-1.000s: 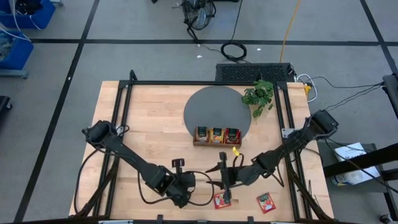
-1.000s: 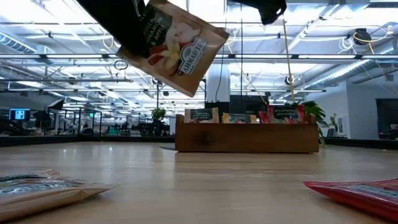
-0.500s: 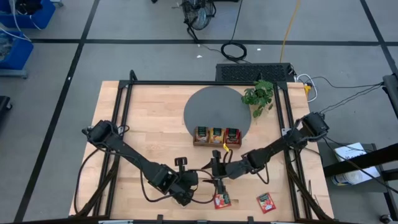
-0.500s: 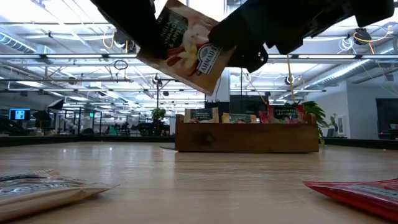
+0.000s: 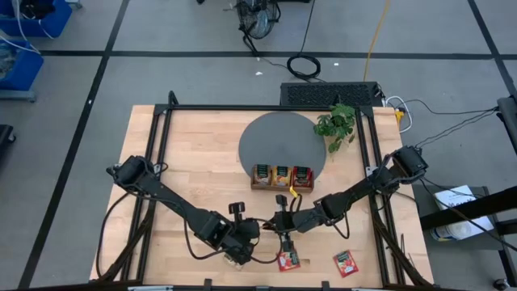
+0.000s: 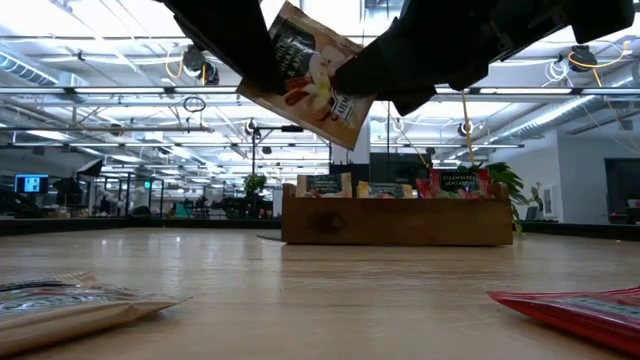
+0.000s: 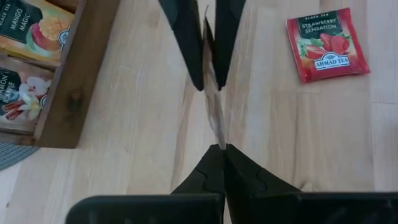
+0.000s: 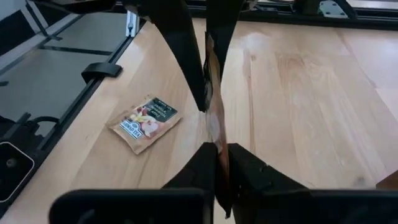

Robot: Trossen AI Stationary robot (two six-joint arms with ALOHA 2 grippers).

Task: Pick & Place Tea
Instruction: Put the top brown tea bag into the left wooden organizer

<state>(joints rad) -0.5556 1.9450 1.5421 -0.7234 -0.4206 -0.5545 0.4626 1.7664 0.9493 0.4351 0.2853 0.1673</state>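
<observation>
Loose sachets: two red (image 5: 288, 260), one beige (image 8: 144, 122)
Tray (image 5: 281, 187): three kinds slotted
Held sachet (image 6: 312, 76): left gripper (image 5: 260, 235) and right gripper (image 5: 280, 226) both clamp it

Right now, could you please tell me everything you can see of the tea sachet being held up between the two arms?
The held sachet is a flat, square, beige packet, paper-like, with a dark label band and a printed flower-and-spice picture. It hangs tilted in the air above the table, in front of the wooden tray. The left gripper and the right gripper both pinch it at opposite edges, fingers shut on it.
</observation>
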